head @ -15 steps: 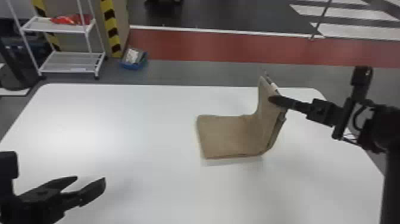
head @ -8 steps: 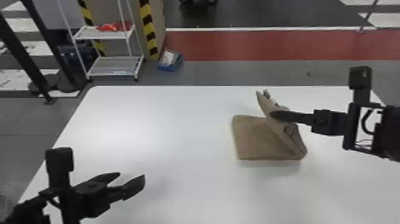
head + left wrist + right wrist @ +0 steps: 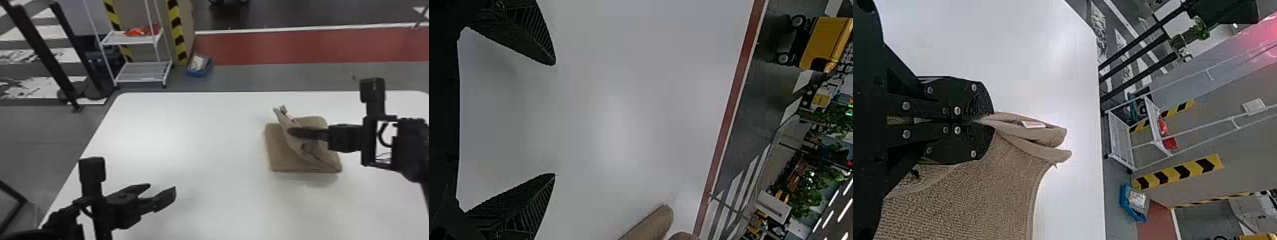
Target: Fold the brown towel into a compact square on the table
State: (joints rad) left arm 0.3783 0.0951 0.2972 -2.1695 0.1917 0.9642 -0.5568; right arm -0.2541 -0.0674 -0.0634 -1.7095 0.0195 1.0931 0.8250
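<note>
My right black two-fingered pincer (image 3: 291,131), farther than the spread left pincer (image 3: 162,187), pinches the raised flap (image 3: 295,145) of the brown terry-cloth towel (image 3: 277,156), which otherwise lies flat beneath and leftward on the white table (image 3: 191,134), where I'd lower it.

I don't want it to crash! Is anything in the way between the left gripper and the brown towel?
Nothing I can see is in the way. Only the white table lies between the left gripper and the brown towel, whose raised flap the right gripper holds.
</note>
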